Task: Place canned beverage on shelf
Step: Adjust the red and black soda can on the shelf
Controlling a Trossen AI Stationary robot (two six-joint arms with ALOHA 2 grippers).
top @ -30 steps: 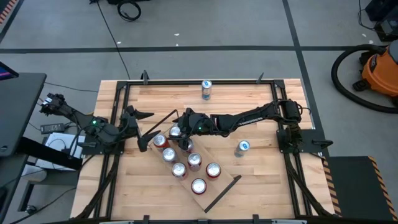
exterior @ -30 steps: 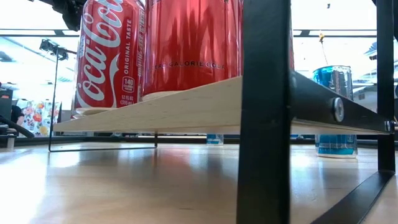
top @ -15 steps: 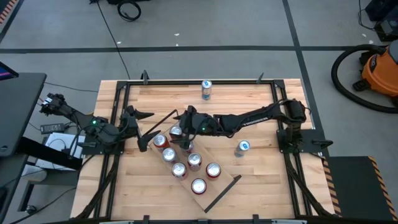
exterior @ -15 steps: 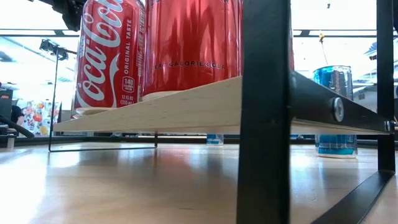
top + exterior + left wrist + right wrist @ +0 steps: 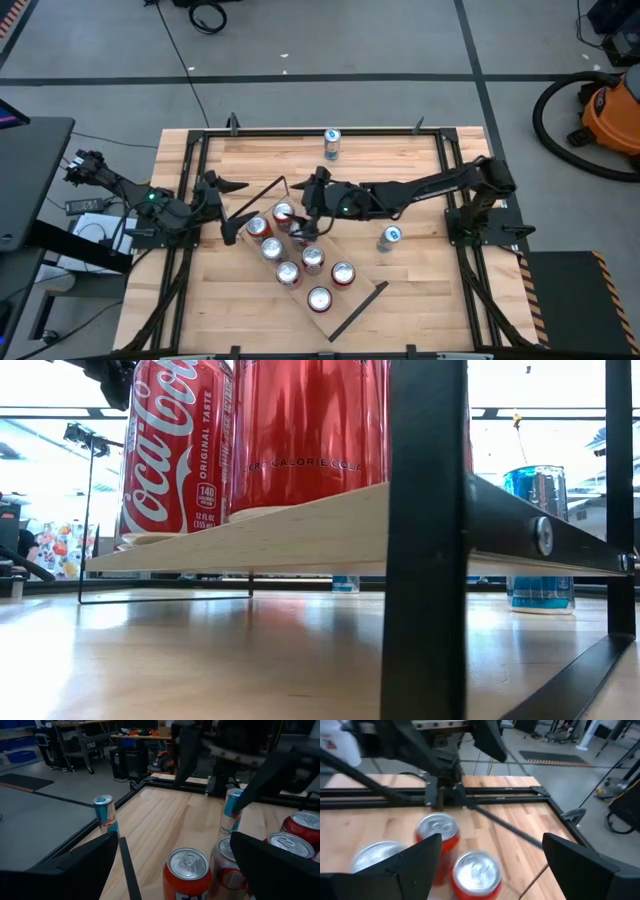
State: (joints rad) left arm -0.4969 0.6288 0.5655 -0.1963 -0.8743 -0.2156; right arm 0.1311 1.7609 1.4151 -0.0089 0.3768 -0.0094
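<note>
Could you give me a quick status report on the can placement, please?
Right hand open, empty, above the cans at the shelf's far end. Left hand open, waiting beside the shelf. Eight cans on the shelf; two blue cans on the table. Nothing blocking.

Even overhead light – windows glare in the low view, right wrist view blurred.
</note>
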